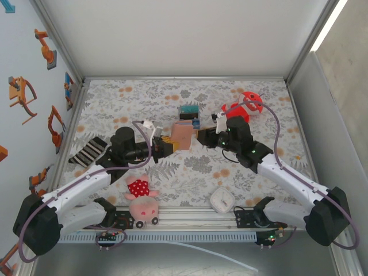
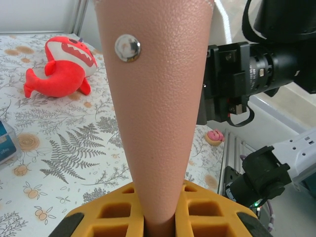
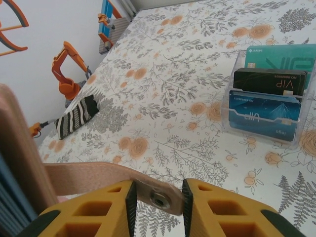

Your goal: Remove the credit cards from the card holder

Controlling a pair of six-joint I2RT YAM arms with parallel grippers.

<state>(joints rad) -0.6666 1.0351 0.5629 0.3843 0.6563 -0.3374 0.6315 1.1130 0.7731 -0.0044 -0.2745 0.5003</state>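
The card holder (image 1: 183,138), tan-brown leather, hangs above the table's middle between both arms. My left gripper (image 1: 165,145) is shut on its near edge; in the left wrist view the leather (image 2: 158,98) rises from between the orange fingers (image 2: 108,212), a metal snap (image 2: 127,47) on its face. My right gripper (image 1: 201,138) stands open, and the holder's snap tab (image 3: 163,197) lies flat across the gap between its pads. Blue-grey lining (image 3: 10,197) shows at the left edge. The credit cards are visible in a clear stand.
A clear stand with teal, black and blue VIP cards (image 1: 188,112) (image 3: 269,94) sits just behind the holder. A red shark plush (image 1: 247,104) lies at the back right. A zebra-striped cloth (image 1: 86,152) lies left, with a pink plush (image 1: 142,201) and a white timer (image 1: 221,200) near the front rail.
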